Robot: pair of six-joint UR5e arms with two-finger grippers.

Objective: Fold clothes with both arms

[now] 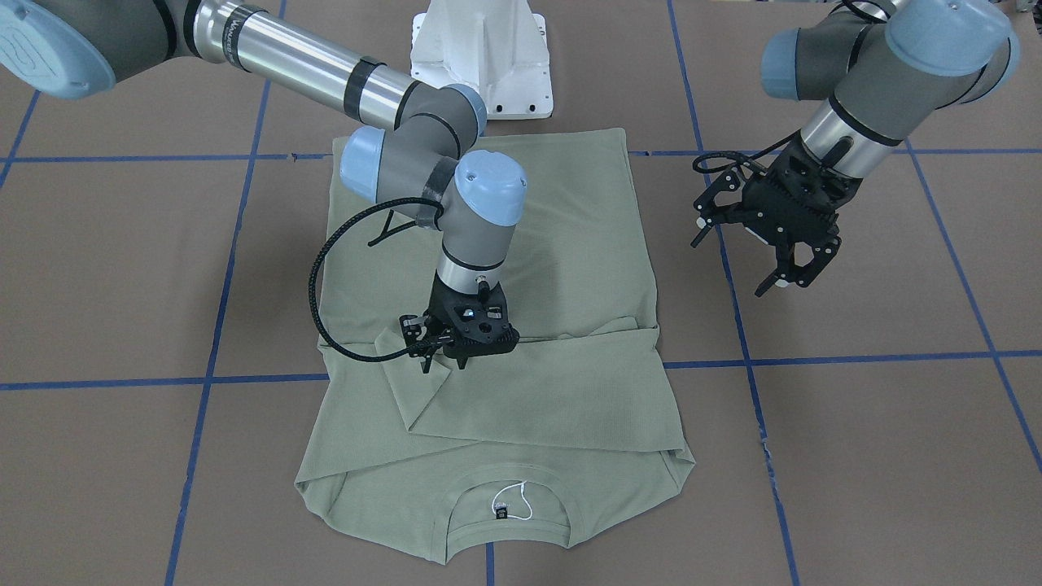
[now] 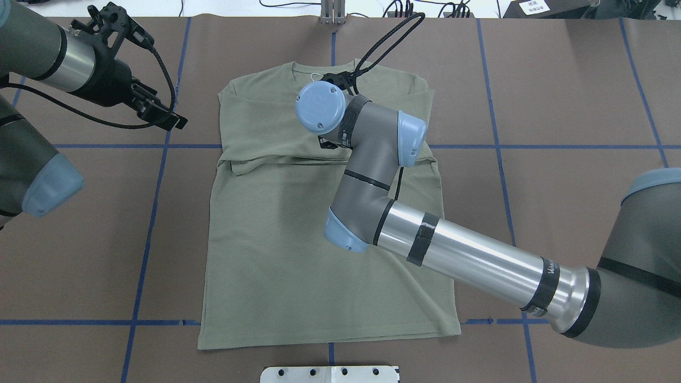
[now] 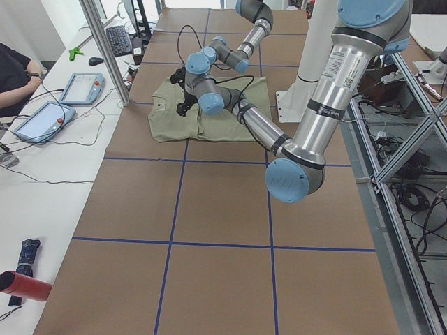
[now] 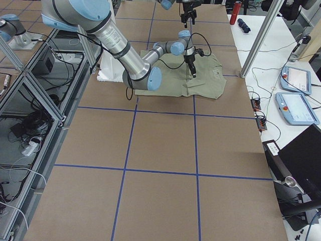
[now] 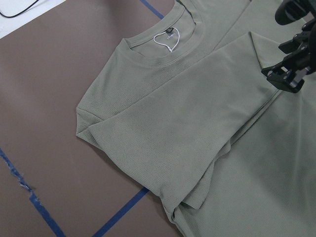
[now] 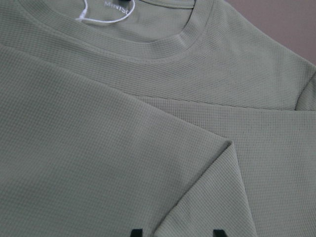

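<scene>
The sage-green shirt (image 1: pixel 529 244) lies flat on the brown table, neck towards the operators' side, with its dark label and white string loop (image 1: pixel 509 503) showing. Both sleeves are folded across the chest. My right gripper (image 1: pixel 444 360) is low over the cuff end of the folded sleeve (image 1: pixel 411 370). In the right wrist view its fingertips (image 6: pixel 136 232) stand apart with the cloth lying flat between them, so it is open. My left gripper (image 1: pixel 785 281) is open and empty, raised above bare table beside the shirt (image 2: pixel 276 239). The left wrist view shows the folded sleeve (image 5: pixel 173 123) and the right gripper (image 5: pixel 289 76).
The white pedestal base (image 1: pixel 480 57) stands at the shirt's hem end. Blue tape lines (image 1: pixel 814 358) cross the brown table. A side bench holds tablets (image 3: pixel 42 118) and a seated operator (image 3: pixel 14 77). A red bottle (image 3: pixel 21 286) lies on that bench.
</scene>
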